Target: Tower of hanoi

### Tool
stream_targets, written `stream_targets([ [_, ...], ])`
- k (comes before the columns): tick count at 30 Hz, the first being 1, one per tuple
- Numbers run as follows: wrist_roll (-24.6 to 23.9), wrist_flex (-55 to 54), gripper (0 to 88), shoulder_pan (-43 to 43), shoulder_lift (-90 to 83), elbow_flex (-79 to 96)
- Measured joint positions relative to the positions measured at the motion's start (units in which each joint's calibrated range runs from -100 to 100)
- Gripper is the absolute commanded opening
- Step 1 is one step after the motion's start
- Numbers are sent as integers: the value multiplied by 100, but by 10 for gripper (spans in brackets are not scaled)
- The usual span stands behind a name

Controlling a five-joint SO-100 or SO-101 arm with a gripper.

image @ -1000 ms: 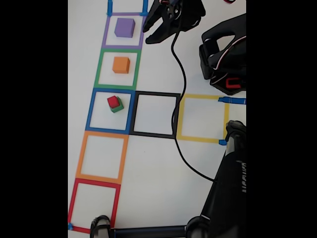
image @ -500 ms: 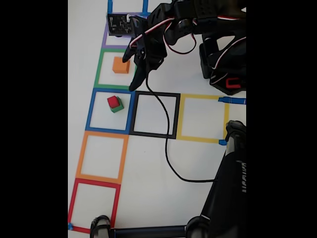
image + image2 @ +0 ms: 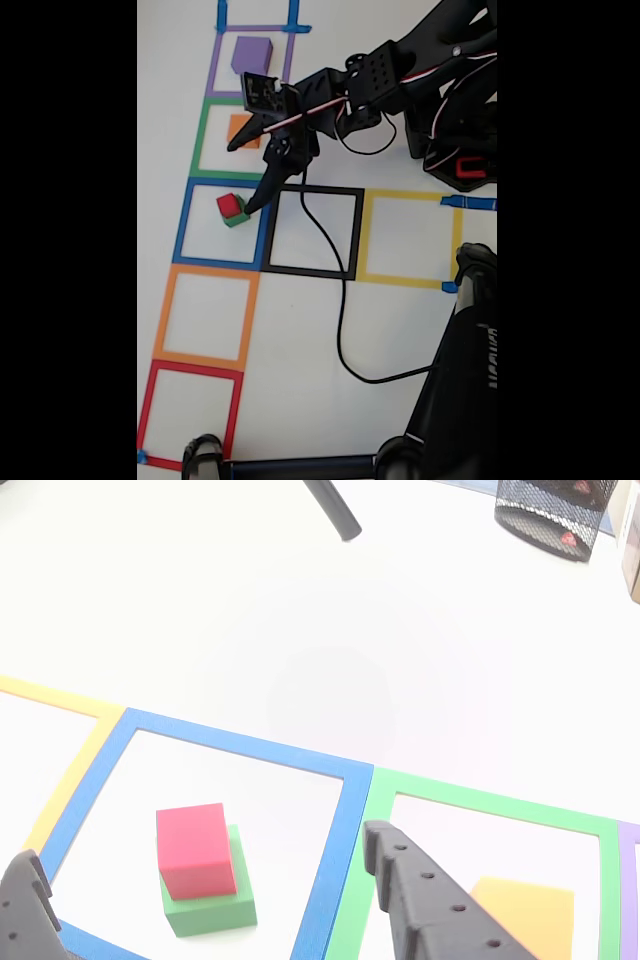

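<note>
Tool (image 3: 242, 178) hangs spread above red cube (image 3: 229, 205) stacked on green cube (image 3: 215, 905).

Black arm (image 3: 400, 75) with red-and-white servo wires, trailing black cable (image 3: 335, 300), dark-grey perforated tool (image 3: 205, 880) fingers (image 3: 430, 910)

— Lighting in the fixed view? 
— We find it bright and even; the white table (image 3: 300, 330) is nearly blown out, and shadows under the arm are faint. Black bars flank the picture, and the whole frame is soft.

— And the other view? 
— We note stronger overexposure: the table (image 3: 330, 630) washes to glare at centre. The red cube (image 3: 195, 848) casts a soft shadow on the green cube (image 3: 215, 905).
</note>
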Motion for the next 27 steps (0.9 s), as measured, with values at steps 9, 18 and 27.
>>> stream_targets([
  [9, 0, -2273, 387, 0, 1967, 97],
  [18, 0, -3894, 375, -176, 3993, -434],
  [27, 0, -4224, 361, -386, 5040, -1284],
])
